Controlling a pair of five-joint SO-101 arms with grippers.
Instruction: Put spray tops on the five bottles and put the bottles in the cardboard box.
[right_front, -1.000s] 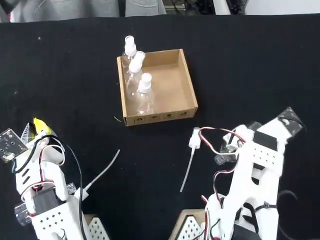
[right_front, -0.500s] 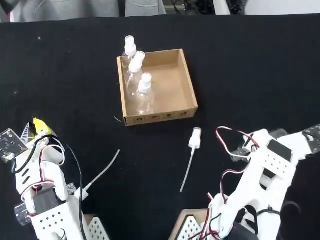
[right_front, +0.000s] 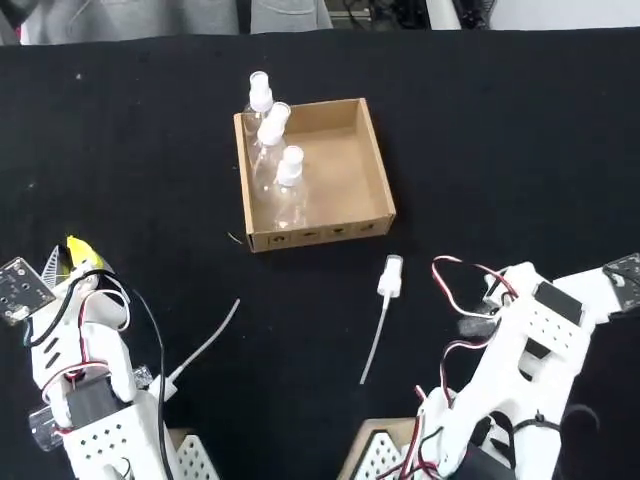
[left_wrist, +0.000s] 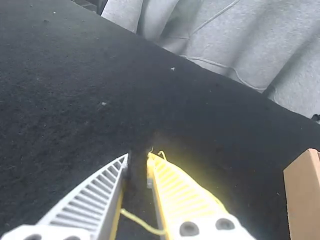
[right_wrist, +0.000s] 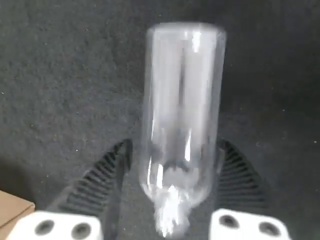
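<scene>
Swung rightward, right jaws open around a clear plastic bottle (right_wrist: 182, 100); left jaws almost touch, empty. Three capped bottles (right_front: 288, 200) lie in the brown cardboard box (right_front: 382, 170); two remain.

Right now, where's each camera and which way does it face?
High view: above the table, looking down on cardboard box, left arm, right arm.
Left wrist view: on left arm, facing across table past left gripper.
Right wrist view: on right arm, facing bottle in right gripper.
High and left wrist share the cardboard box.
</scene>
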